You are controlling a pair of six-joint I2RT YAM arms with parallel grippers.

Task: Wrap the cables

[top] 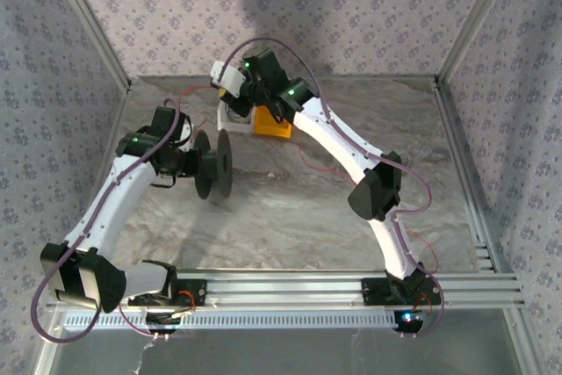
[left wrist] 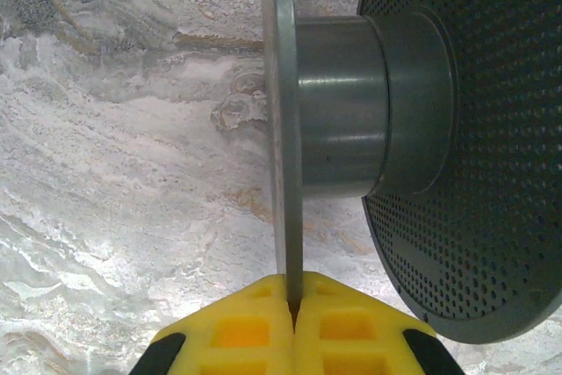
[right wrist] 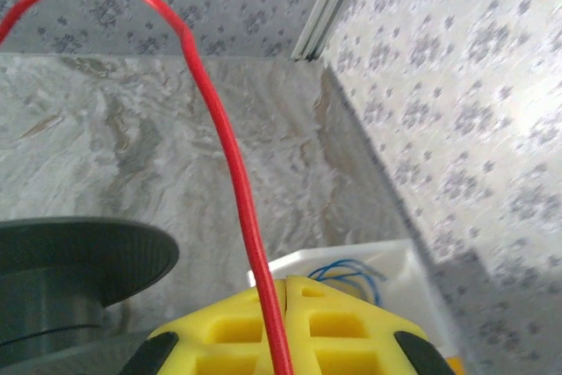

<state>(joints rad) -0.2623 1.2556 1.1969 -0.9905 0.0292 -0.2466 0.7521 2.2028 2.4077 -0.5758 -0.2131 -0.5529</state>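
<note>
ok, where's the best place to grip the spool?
Dark grey spool: pinch its thin solid flange edge-on, coming in radially at the rim, as the left gripper does. The flat disc suits a pinch, and the hub is left free for red wire.

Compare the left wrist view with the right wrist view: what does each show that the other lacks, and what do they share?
Left wrist view: the left hand shut on the thin flange of the dark grey spool, its core and perforated flange close by. Right wrist view: the right hand shut on the red cable, which arches upward; a white tray holding blue wire; patterned walls. Shared: the spool, yellow fingers, marbled table.
</note>
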